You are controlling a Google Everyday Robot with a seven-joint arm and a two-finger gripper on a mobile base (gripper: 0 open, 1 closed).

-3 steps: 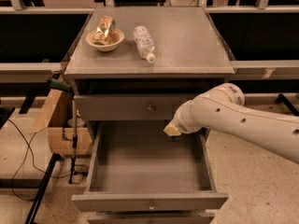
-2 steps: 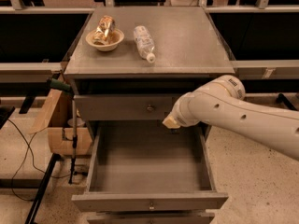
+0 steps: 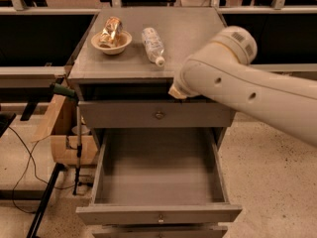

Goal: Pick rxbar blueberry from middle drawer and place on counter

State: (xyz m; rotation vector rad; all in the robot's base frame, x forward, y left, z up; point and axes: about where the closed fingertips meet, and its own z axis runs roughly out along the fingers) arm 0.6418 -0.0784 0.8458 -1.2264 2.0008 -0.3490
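Gripper (image 3: 177,91): pale tip, frame centre, at grey speckled counter (image 3: 193,38) front rim — grasp state cannot tell.
Drawer: wide grey metal middle drawer (image 3: 124,214) — open, lower centre.

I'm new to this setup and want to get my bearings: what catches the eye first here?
The big white robot arm stretches in from the right, its gripper at the front edge of the counter. Below it, the middle drawer stands pulled wide open. On the counter, a bowl holding a shiny wrapper sits at the back left, with a clear bottle lying beside it.
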